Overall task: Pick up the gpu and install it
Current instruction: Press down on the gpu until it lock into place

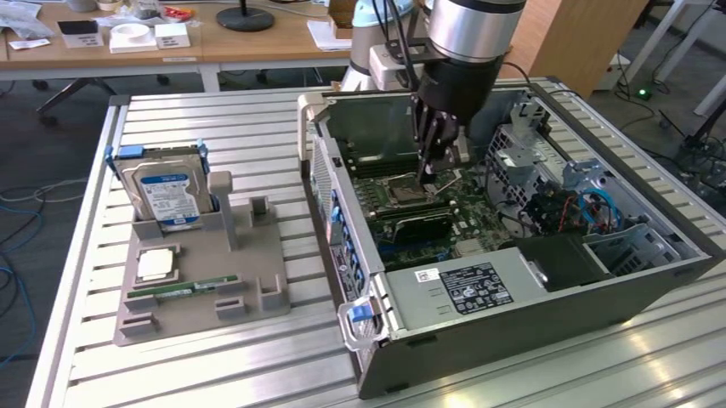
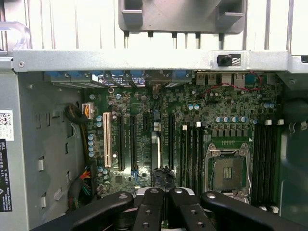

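Pincer (image 1: 433, 174) hangs inside the open computer case (image 1: 635, 280), fingers drawn together over the motherboard (image 2: 192, 125) — gripping nothing, above the slots. Seating well likely needs square alignment, then straight, even pressure.

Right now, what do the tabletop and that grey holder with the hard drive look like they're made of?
Tabletop: looks like bare aluminium, silvery slats with sheen and grooves between them. Grey holder: probably moulded or printed plastic, matte, uniform grey, chunky slots; the look alone cannot settle it.

Green motherboard (image 2: 192, 125); black hand (image 2: 163, 204); grey holder (image 1: 199, 272).
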